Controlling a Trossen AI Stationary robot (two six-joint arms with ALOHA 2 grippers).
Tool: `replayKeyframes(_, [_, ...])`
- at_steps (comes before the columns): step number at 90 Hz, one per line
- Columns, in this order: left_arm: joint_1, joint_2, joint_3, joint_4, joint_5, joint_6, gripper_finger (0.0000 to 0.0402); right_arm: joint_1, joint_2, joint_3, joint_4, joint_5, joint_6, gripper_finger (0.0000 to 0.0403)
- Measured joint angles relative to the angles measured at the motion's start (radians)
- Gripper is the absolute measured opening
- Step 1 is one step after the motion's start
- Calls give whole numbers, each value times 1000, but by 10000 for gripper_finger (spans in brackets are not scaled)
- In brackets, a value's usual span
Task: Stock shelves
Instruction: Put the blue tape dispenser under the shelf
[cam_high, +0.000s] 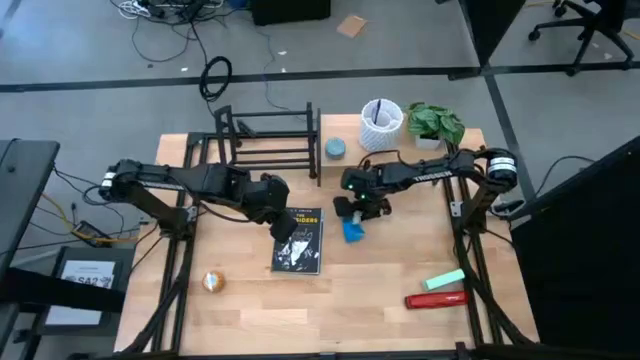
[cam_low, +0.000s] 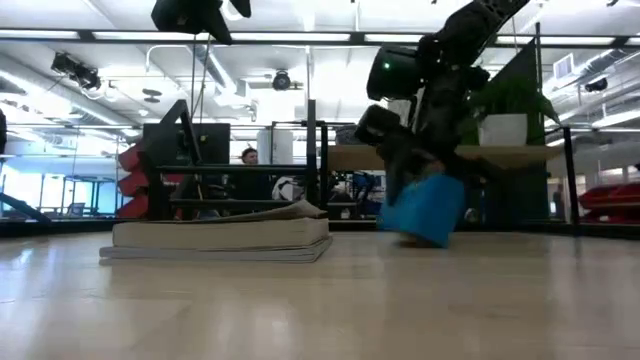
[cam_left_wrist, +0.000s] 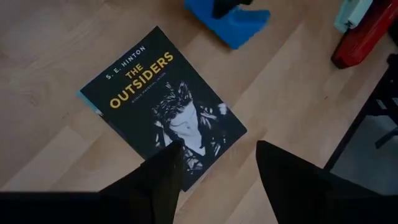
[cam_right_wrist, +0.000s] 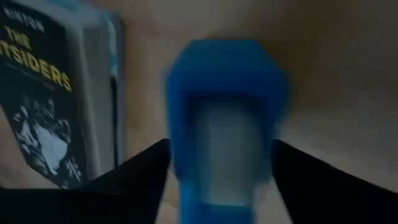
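Observation:
A blue box (cam_high: 353, 232) is in my right gripper (cam_high: 352, 214), which is shut on it at mid-table, right of the book. In the low view the blue box (cam_low: 425, 210) is tilted. The black paperback book (cam_high: 298, 240) lies flat on the tabletop. My left gripper (cam_left_wrist: 217, 165) hovers open over the book's near end (cam_left_wrist: 186, 149), well above it, touching nothing. The black bar rack (cam_high: 265, 140) stands at the far edge. Right of it is the wooden board shelf (cam_low: 520, 153). My right gripper pinches the blue box's upper end (cam_right_wrist: 186, 155) between its two fingers (cam_right_wrist: 140, 171), one on either side. The fingers come from above, slanting down. The box hangs tilted below them; whether its lower corner (cam_low: 428, 240) touches the table, I cannot tell.
A white cup (cam_high: 381, 124), a potted plant (cam_high: 436, 122) and a small grey-blue round thing (cam_high: 335, 149) stand at the far right. A green box (cam_high: 443, 279) and a red object (cam_high: 436, 299) lie near right. A small tan ball (cam_high: 212, 282) lies near left.

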Motion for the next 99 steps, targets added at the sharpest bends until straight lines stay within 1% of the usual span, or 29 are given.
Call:
replayKeyframes(6, [0, 0, 0, -1, 0, 14, 183, -2, -1, 0, -4, 16, -4, 328])
replayKeyframes(12, [0, 0, 0, -12, -7, 30, 183, -1, -15, -1, -9, 36, -26, 350])
replayKeyframes(18, [0, -4, 4, -43, -15, 27, 183, 11, -50, -1, -13, 68, -69, 363])
replayKeyframes(24, [0, -6, 21, -58, -16, 27, 183, 44, -100, -1, -38, 128, -118, 368])
replayKeyframes(32, [-2, -16, 53, -78, -17, 27, 183, 116, -183, -1, -99, 208, -142, 366])
replayKeyframes(38, [-2, -21, 81, -78, -22, 32, 183, 192, -238, -1, -153, 274, -134, 362])
replayKeyframes(44, [-3, -23, 109, -79, -28, 57, 183, 284, -269, -1, -205, 339, -76, 358])
replayKeyframes(50, [-3, -23, 136, -77, -33, 98, 183, 387, -271, -1, -236, 399, 30, 354])
replayKeyframes(59, [-3, -23, 162, -76, -34, 164, 183, 509, -217, -1, -227, 458, 231, 352])
replayKeyframes(68, [-3, -23, 179, -79, -27, 212, 183, 553, -119, -1, -168, 454, 371, 352])
replayKeyframes(72, [-3, -23, 187, -80, -7, 229, 183, 557, -73, 3, -134, 432, 401, 352])
replayKeyframes(79, [-3, -23, 203, -84, 45, 257, 183, 557, 9, 40, -132, 401, 439, 351])
replayKeyframes(89, [-7, -23, 226, -98, 118, 279, 183, 544, 101, 120, -152, 406, 486, 349])
replayKeyframes(99, [-15, -23, 262, -124, 152, 294, 183, 515, 186, 190, -166, 410, 486, 347])
